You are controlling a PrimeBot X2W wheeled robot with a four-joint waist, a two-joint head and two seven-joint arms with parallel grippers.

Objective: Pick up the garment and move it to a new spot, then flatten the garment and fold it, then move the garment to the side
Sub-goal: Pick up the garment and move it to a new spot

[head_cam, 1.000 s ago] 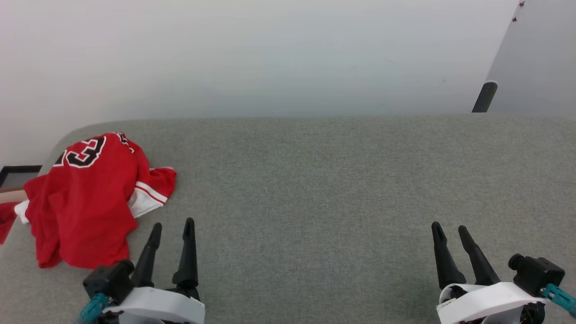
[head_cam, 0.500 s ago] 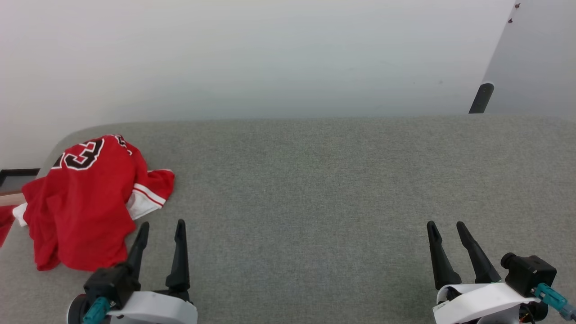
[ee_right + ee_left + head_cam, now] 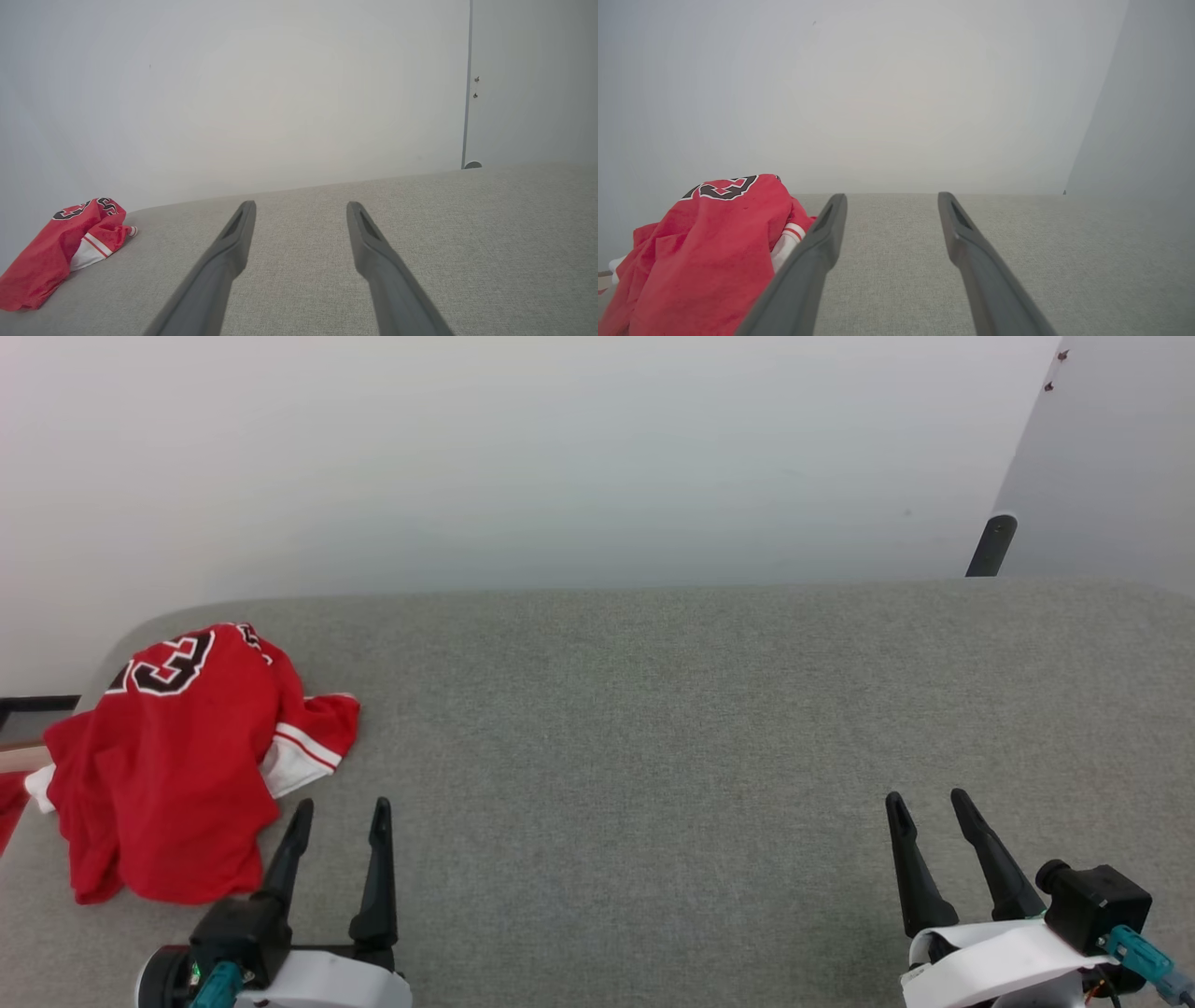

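The garment is a red jersey with a black, white-outlined number and a white striped sleeve. It lies crumpled at the far left end of the grey surface, one edge hanging over the side. My left gripper stands open just to its right, near the front edge, holding nothing. In the left wrist view the garment lies left of the open left gripper. My right gripper is open far to the right, empty. The right wrist view shows the garment at far left, well away from the open right gripper.
The grey fabric-covered surface stretches wide between the grippers and ends at a pale wall. A dark post rises behind its back right edge. A bit of red cloth shows at the left border.
The head view has shifted a little. My left gripper has turned slightly but hardly moved sideways. The right gripper has hardly moved, and the garment lies as before.
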